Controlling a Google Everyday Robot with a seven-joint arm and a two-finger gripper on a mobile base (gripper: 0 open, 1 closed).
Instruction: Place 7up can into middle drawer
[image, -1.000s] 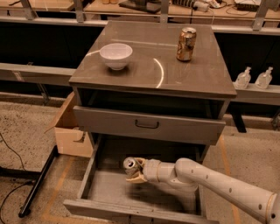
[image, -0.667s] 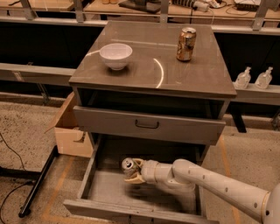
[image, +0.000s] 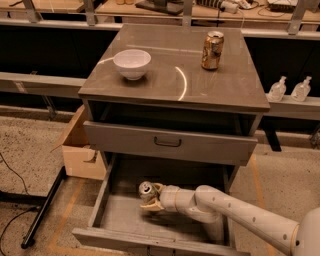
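The 7up can (image: 146, 189) shows its silver top inside the pulled-out middle drawer (image: 120, 216), left of centre and just above the grey floor. My gripper (image: 151, 198) reaches in from the right on the white arm, and its tan fingers (image: 152, 206) are opening around the can's body, hiding most of its print. The can is tilted. I cannot tell whether its base touches the drawer floor.
A grey drawer front with a dark bar handle (image: 167, 142) overhangs the open drawer. On the cabinet top stand a white bowl (image: 132, 63) and a copper-orange can (image: 212, 50). A cardboard box (image: 80, 150) sits at the left, and two clear bottles (image: 290, 90) at the right.
The gripper and can have shifted slightly to the left inside the drawer. Nothing else has moved.
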